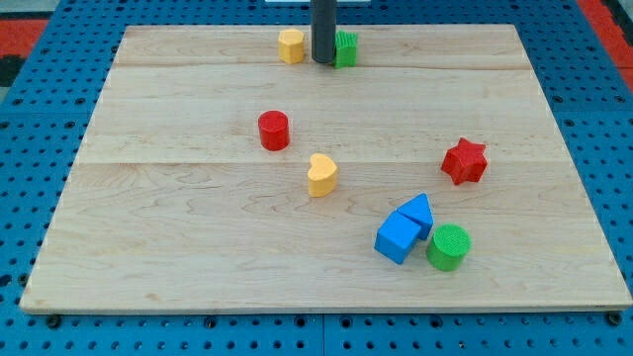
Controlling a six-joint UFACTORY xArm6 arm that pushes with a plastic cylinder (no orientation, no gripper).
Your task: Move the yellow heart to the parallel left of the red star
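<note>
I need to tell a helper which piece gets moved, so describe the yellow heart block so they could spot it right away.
Start at the wooden board and look near its middle. The yellow heart-shaped block sits alone there, just below and to the view's right of the red cylinder. The other yellow block lies at the view's top edge beside my tip, and lacks the heart's notch.

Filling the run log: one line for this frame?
tip at view's top, between yellow block and green block | yellow heart untouched, left of red star, slightly lower | push not started
</note>
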